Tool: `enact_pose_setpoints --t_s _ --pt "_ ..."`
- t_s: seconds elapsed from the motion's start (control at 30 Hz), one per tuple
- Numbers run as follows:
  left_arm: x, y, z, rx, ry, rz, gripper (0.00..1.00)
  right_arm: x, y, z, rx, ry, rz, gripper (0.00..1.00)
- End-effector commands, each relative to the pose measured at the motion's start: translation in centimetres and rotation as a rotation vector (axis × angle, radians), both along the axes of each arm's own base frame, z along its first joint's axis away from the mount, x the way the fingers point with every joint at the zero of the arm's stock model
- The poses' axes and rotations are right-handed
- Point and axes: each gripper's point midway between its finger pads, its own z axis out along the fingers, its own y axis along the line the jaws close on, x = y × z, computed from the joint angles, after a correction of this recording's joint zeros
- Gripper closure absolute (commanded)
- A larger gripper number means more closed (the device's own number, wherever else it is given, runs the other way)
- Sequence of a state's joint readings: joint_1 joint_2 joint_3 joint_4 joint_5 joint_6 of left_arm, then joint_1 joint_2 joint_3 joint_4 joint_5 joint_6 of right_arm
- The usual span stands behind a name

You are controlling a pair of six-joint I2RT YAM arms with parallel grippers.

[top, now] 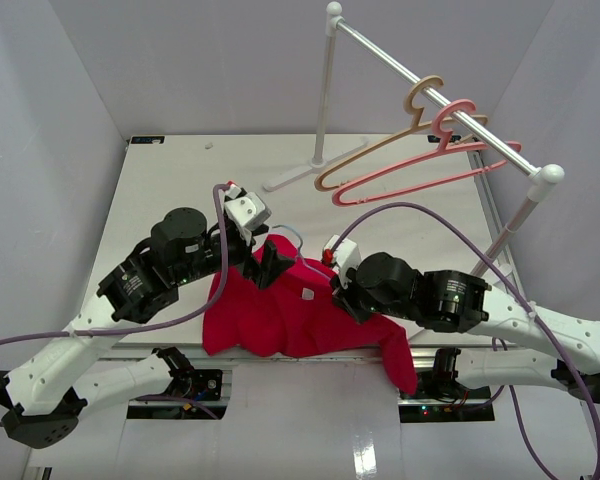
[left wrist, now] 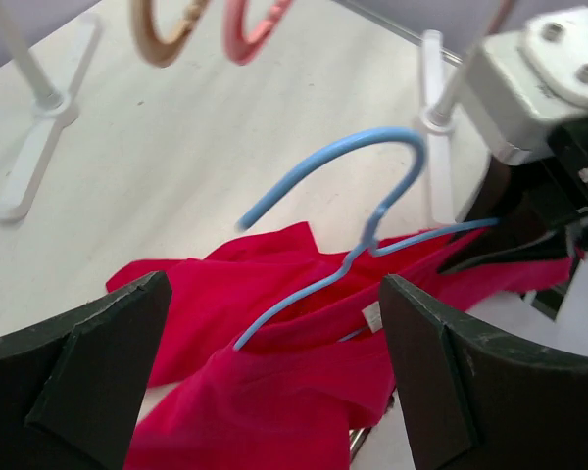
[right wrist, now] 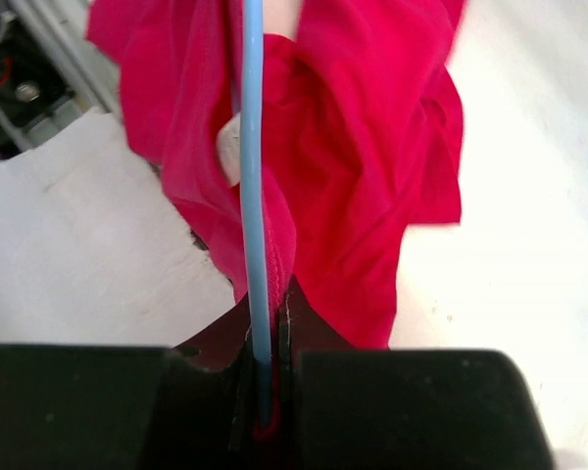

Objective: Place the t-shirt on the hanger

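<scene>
Crimson-red cloth t-shirt point(top: 280, 320): bunched, thin light-blue wire hanger point(right wrist: 256, 196) entering its neck | left gripper point(left wrist: 274, 294): jaws wide, empty | right gripper point(right wrist: 265, 323): clamped on hanger wire

2 white-shelled arms point(top: 80, 350) with round black motor joints point(top: 185, 235), looping purple cables point(top: 450, 225), matte black claw fingers point(left wrist: 88, 382)

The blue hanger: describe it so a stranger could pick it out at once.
On the white table lies a red t-shirt. The hanger is the thin light-blue wire poking out of it, pinched by the right hand; the thicker tan hanger and pink hanger hang on the rack.
</scene>
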State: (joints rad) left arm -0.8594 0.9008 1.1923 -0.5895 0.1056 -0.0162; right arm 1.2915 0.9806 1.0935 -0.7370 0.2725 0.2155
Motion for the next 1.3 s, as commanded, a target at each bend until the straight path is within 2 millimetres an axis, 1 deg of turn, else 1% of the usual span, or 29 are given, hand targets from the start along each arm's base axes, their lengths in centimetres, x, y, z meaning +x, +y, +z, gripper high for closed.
enact_pose_setpoints --t_s 0.0,0.07,0.13,0.2,0.27,0.33,0.4,0.47,0.57,0.63,0.77,0.87,0.93,1.03,1.2,1.27 --pt "2.8 2.3 0.6 -0.043 0.048 0.259 0.02 1.8 -3.2 0.1 0.063 0.012 -0.284 0.92" --pt "2.5 2.7 0.9 -0.059 0.041 0.263 0.02 1.7 -4.0 -0.5 0.070 0.033 -0.324 0.92" --pt "1.9 3.0 1.4 -0.078 0.026 0.245 0.02 1.8 -5.7 -1.1 0.052 0.053 -0.405 0.92" --pt "1.1 3.0 1.7 -0.075 0.032 0.210 0.02 2.1 -7.8 -0.8 0.065 0.058 -0.514 0.92" --pt "0.7 3.5 2.3 -0.070 0.037 0.212 0.02 2.0 -9.6 -0.5 0.092 0.081 -0.595 0.92" --pt "0.5 3.8 3.0 -0.075 0.035 0.213 0.02 1.8 -10.7 -0.1 0.124 0.097 -0.632 0.92" --pt "0.2 4.1 3.4 -0.094 0.031 0.213 0.02 1.3 -12.2 -0.2 0.150 0.135 -0.696 0.92" --pt "0.0 4.2 3.7 -0.118 0.027 0.212 0.02 1.3 -13.6 -0.2 0.167 0.144 -0.759 0.92" --pt "0.1 4.1 2.9 -0.097 0.028 0.207 0.02 1.7 -15.1 0.2 0.191 0.133 -0.837 0.92" --pt "0.3 4.3 2.5 -0.076 0.032 0.225 0.02 2.2 -16.0 1.0 0.226 0.117 -0.898 0.92" --pt "0.3 4.3 2.4 -0.079 0.032 0.224 0.02 3.1 -16.8 2.2 0.294 0.079 -0.960 0.92" --pt "0.4 4.7 2.0 -0.063 0.026 0.241 0.02 4.7 -16.8 3.9 0.358 -0.024 -0.991 0.92" --pt "0.4 5.1 2.0 -0.054 0.019 0.251 0.02 5.3 -16.9 4.8 0.358 -0.060 -1.019 0.92" --pt "0.2 5.8 2.1 -0.051 0.009 0.266 0.02 5.9 -17.0 5.6 0.320 -0.102 -1.072 0.92" --pt "0.0 7.3 2.5 -0.041 -0.023 0.302 0.02 6.6 -16.5 6.4 0.383 -0.122 -1.102 0.92" --pt "-0.1 7.8 2.4 -0.034 -0.029 0.310 0.02 6.8 -15.9 7.1 0.438 -0.126 -1.079 0.92"
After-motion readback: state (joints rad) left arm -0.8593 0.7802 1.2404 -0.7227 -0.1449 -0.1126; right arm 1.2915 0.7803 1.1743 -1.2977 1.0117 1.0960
